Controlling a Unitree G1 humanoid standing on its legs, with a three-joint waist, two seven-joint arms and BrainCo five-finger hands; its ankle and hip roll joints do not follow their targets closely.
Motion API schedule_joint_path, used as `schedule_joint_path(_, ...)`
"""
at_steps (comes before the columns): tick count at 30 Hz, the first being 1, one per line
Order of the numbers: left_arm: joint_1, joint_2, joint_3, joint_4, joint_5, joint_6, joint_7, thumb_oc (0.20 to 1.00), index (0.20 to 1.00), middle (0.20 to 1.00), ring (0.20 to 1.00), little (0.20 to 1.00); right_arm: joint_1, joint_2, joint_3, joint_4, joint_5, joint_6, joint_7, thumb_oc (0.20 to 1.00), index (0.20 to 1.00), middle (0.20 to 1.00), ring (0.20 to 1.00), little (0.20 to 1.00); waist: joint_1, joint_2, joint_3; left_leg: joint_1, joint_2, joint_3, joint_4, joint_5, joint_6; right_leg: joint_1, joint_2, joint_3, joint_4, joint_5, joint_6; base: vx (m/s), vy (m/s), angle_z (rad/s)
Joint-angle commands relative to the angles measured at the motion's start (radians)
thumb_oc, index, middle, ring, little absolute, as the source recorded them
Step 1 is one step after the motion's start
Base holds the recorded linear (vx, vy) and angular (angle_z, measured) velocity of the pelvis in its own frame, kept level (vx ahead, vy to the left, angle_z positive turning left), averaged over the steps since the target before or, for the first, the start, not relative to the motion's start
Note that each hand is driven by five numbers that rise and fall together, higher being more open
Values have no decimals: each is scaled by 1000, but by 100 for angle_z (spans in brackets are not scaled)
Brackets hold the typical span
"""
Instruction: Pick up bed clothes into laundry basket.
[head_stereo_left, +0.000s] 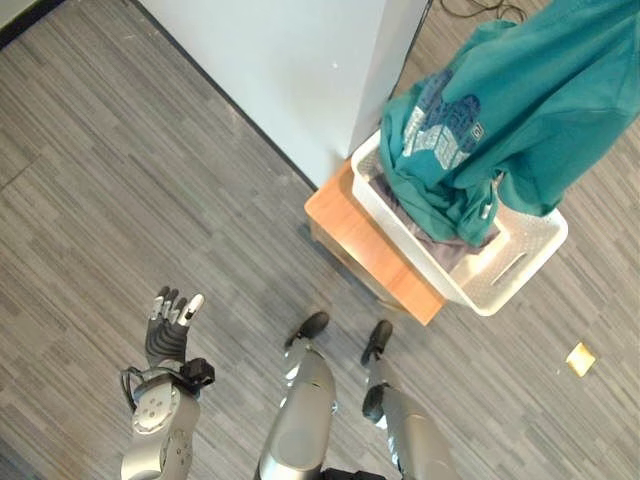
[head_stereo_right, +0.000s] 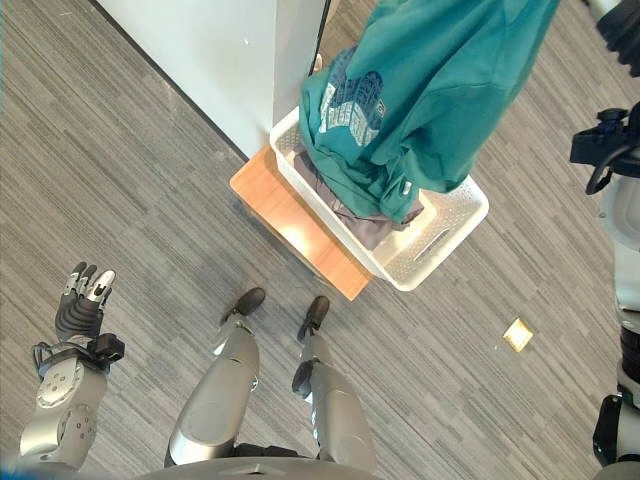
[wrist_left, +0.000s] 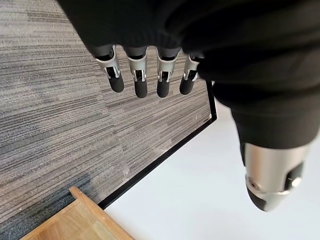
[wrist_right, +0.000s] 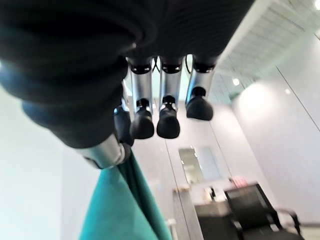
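Teal shirt (head_stereo_left: 500, 110) hanging over white basket (head_stereo_left: 520, 262), lower folds inside | right hand (wrist_right: 150, 117) pinching cloth up high | left hand (head_stereo_left: 170, 325) low, fingers straight, idle | risk: early release, hem draping over far rim

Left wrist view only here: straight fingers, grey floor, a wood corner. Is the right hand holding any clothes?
Observer: Yes. The right hand pinches a teal printed cloth garment between thumb and curled fingers.
Operator: Where is it relative to the basket?
Observer: It hangs over the white perforated plastic laundry basket, its lower folds at the opening.
Operator: Basket empty otherwise?
Observer: No, a grey cloth lies inside it.
Operator: That wood corner?
Observer: It's a low orange-brown wooden table, and the basket sits on it. The left hand hangs open over the floor, apart from it.
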Motion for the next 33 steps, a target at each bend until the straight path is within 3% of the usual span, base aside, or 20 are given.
schedule_joint_path(1, 71, 57, 42, -27, 23, -28, 30, 1000, 1000, 1000, 1000, 1000, -102, -78, -53, 41, 17, -18, -126, 200, 200, 200, 200, 200, -7, 4, -111, 114, 29, 26, -297, 170, 64, 115, -36, 55, 13, -158, 78, 0, 0, 0)
schedule_joint_path(9, 77, 67, 46, -16, 20, -27, 43, 1000, 1000, 1000, 1000, 1000, -141, -136, -65, 72, 63, -22, -181, 200, 200, 200, 200, 200, -20, 0, -128, 127, 30, 28, -302, 166, 64, 120, -37, 57, 13, -157, 80, 0, 0, 0)
schedule_joint_path(15, 82, 91, 50, -7, 24, -25, 46, 1000, 1000, 1000, 1000, 1000, -176, -236, -44, 189, 126, -4, -217, 200, 200, 200, 200, 200, -27, -7, -142, 147, 34, 35, -306, 162, 65, 132, -35, 60, 13, -156, 79, 1, 1, -1)
schedule_joint_path(27, 97, 97, 73, -1, 14, -21, 36, 1000, 1000, 1000, 1000, 1000, -262, -348, 21, 269, 198, -7, -202, 200, 200, 200, 200, 200, -42, -21, -174, 188, 44, 65, -321, 152, 69, 150, -32, 64, 14, -150, 81, 3, -2, -3)
schedule_joint_path(33, 93, 81, 73, 1, 15, -19, 37, 1000, 1000, 1000, 1000, 1000, -211, -339, -25, 232, 196, -27, -184, 200, 200, 200, 200, 200, -57, -20, -180, 198, 46, 69, -324, 151, 71, 158, -34, 64, 15, -153, 80, 4, -2, -6)
